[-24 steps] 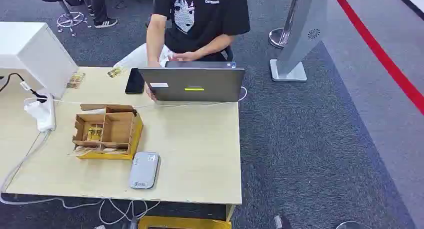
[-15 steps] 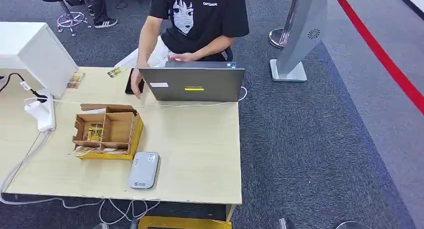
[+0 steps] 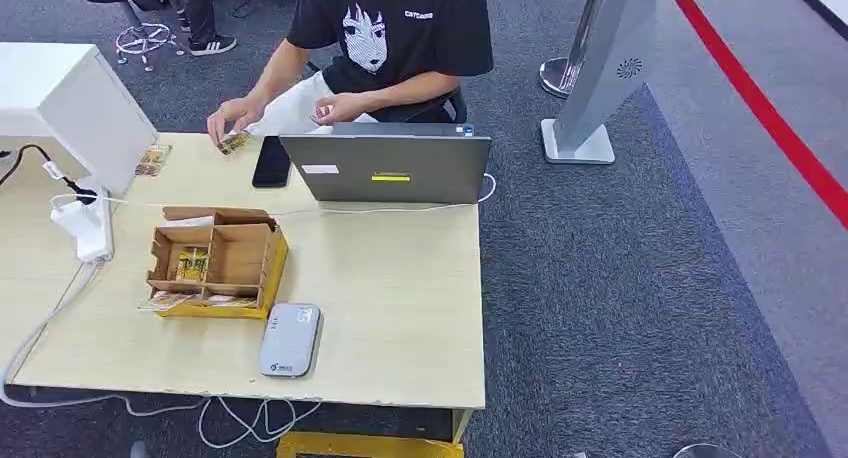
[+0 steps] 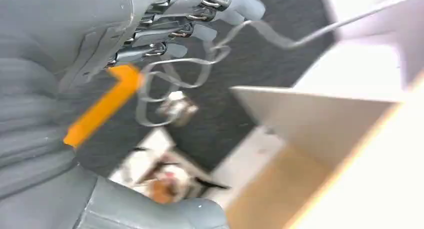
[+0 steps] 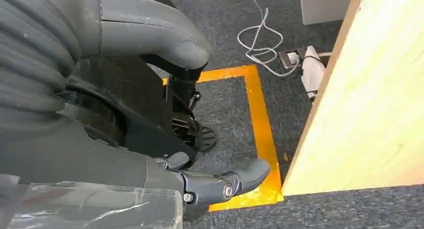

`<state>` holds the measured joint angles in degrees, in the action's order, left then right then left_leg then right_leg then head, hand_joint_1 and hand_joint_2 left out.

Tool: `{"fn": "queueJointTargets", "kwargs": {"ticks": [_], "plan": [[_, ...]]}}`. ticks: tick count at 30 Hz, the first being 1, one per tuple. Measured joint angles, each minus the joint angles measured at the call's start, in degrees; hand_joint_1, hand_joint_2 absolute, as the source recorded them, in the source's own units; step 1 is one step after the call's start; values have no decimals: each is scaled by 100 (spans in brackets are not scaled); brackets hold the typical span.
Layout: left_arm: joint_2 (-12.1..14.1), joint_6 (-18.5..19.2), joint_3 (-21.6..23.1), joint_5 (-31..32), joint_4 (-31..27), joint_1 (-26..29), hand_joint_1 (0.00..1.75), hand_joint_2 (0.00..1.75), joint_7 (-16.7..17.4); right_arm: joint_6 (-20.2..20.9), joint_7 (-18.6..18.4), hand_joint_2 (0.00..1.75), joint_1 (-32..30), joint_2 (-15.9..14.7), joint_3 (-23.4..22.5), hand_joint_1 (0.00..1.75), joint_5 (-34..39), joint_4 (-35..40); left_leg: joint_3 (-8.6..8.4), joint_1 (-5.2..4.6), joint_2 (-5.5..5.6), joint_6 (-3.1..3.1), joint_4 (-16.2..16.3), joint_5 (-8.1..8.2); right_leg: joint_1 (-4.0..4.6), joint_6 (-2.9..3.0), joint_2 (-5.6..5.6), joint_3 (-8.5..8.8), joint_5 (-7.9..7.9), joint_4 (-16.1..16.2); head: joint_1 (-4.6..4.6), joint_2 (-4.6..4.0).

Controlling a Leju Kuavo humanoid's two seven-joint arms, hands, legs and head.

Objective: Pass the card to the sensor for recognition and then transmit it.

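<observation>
The left hand hangs beside the table, down near the floor, its fingers slightly apart and extended, holding nothing; that view is blurred. The right hand also hangs low beside the table's edge, above an orange floor marking, its fingers spread loosely around nothing. On the table, the grey card sensor lies flat near the robot's edge, just beside a cardboard box with compartments; one compartment holds a small card. Beyond the sensor, to the right of the box, stands an open laptop, with a black phone next to it. A person in a black shirt sits behind the laptop, one hand touching another card on the table's far edge; a further card lies near a white box. A white power strip lies between that white box and the cardboard box.
</observation>
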<state>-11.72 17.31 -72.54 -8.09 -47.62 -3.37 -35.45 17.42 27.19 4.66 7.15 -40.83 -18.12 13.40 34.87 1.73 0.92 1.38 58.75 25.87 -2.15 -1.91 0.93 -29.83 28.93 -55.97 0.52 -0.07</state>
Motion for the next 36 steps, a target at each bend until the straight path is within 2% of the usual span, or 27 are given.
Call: {"fn": "queueJointTargets", "kwargs": {"ticks": [2, 4, 7, 10, 12, 13, 14, 15, 17, 19, 20, 21, 22, 24, 27, 29, 32, 34, 36], "plan": [[-35, 58, -59, -225, -462, 3, 0, 175, 74, 4, 0, 175, 4, 0, -30, 0, -52, 0, -2, 0, 1, 0, 0, -1, 0, -1, -1, 0, -1, 0, 2, 2], [25, 201, -74, -365, -602, 17, 0, 175, -115, 7, 9, 175, 5, 0, -46, 0, -85, 0, -2, 0, 1, 0, 0, -1, 1, -1, -1, 11, 0, -1, 2, 2], [315, 501, -79, -360, -580, 41, 0, 175, -425, 42, 66, 175, 2, 0, -70, 0, -153, 0, -2, 9, 0, 1, 0, -1, 10, 2, 0, 10, 1, -1, 2, 0], [606, 906, -207, 97, -691, 32, 0, 175, -468, 123, 185, 175, -7, -9, -98, 0, -166, 0, -4, 11, 0, 3, -2, -2, 11, 6, -1, -3, 5, -2, 11, 2], [515, 1098, -242, 655, -1176, 85, 0, 175, -470, 118, 251, 175, -29, -11, -168, 0, -140, 0, -1, 11, 0, 3, -2, -2, 10, 7, -1, -5, 7, -1, 13, 2], [411, 968, -196, 957, -1594, 145, 0, 175, -473, 116, 271, 175, -43, -13, -210, 0, -127, 2, 0, 10, 0, 2, -1, -1, 9, 7, -1, -5, 7, -1, 9, 0], [289, 578, -43, 1262, -2114, 245, 0, 175, -477, 118, 288, 175, -61, -13, -245, 0, -133, 2, -1, 10, -2, 1, -1, 0, 9, 7, 1, -5, 7, -1, 7, 2], [202, -3, 214, 1513, -2581, 392, 0, 175, -481, 120, 291, 175, -75, -15, -273, 0, -159, 2, -1, 9, -7, 0, 2, 1, 8, 7, 5, -7, 6, 0, 4, 2], [147, -1389, 1040, 2028, -3417, 777, 0, 175, -486, 122, 286, 175, -89, -15, -339, 0, -179, 2, 2, 5, -11, -3, 8, 3, 5, 3, 11, -13, 2, 2, 7, 2], [204, -3159, 2083, 2979, -4122, 1119, 0, 175, -486, 125, 227, 175, -73, -20, -369, 0, -260, 7, 1, 4, -5, -3, 8, 2, 2, 1, 3, -10, 2, 3, 9, 2], [232, -3777, 2586, 3551, -4404, 1262, 0, 175, -486, 129, 197, 175, -55, -20, -371, 0, -293, 7, 3, 2, -4, -4, 8, 1, 1, 0, 1, -7, 1, 2, 9, 2], [230, -4086, 2957, 4003, -4602, 1317, 0, 175, -481, 129, 166, 175, -45, -20, -376, 0, -302, 9, 4, 2, 0, -5, 8, 0, 1, -2, -3, -4, 0, 2, 13, 2], [230, -4181, 3401, 4508, -4874, 1361, 0, 175, -477, 140, 133, 175, -21, -20, -391, 0, -317, 9, 5, 1, 7, -7, 6, -1, 1, -2, -14, 5, -1, 2, 13, 2], [208, -4254, 3874, 4983, -5155, 1435, 0, 175, -464, 146, 105, 175, 20, -20, -422, 0, -354, 9, -7, 1, -5, -6, 6, -1, 2, 7, 5, 0, -9, 2, 2, 2], [391, -4467, 4364, 6430, -5386, 1370, 0, 175, 27, 155, 31, 175, 36, -22, -435, 0, -428, 9, -7, 3, -6, -4, 6, -7, 4, 6, 4, -2, -15, 1, 9, 0], [546, -4494, 4642, 6752, -5448, 1308, 0, 175, 257, 162, 6, 175, 77, -22, -441, 0, -461, 9, -7, 3, -8, 1, 4, -9, 5, 8, 6, 0, -16, -1, 11, 2], [687, -4520, 4872, 6868, -5491, 1256, 0, 175, 339, 181, 7, 175, 99, -22, -448, 0, -463, 9, -7, 4, -8, 2, 3, -10, 5, 9, 8, 5, -16, -2, 15, 2], [838, -4559, 4986, 7363, -5489, 1237, 0, 175, 619, 220, 7, 175, 108, -22, -448, 0, -515, 9, -7, 4, -8, 2, 4, -10, 5, 9, 8, -6, -16, -2, 11, 2], [1203, -4479, 5132, 7748, -5342, 1081, 0, 175, 1004, 240, -22, 175, 135, -22, -448, 0, -564, 7, -4, 4, -7, 3, 3, -11, 5, 9, 5, -9, -16, -2, 9, 2]]}}
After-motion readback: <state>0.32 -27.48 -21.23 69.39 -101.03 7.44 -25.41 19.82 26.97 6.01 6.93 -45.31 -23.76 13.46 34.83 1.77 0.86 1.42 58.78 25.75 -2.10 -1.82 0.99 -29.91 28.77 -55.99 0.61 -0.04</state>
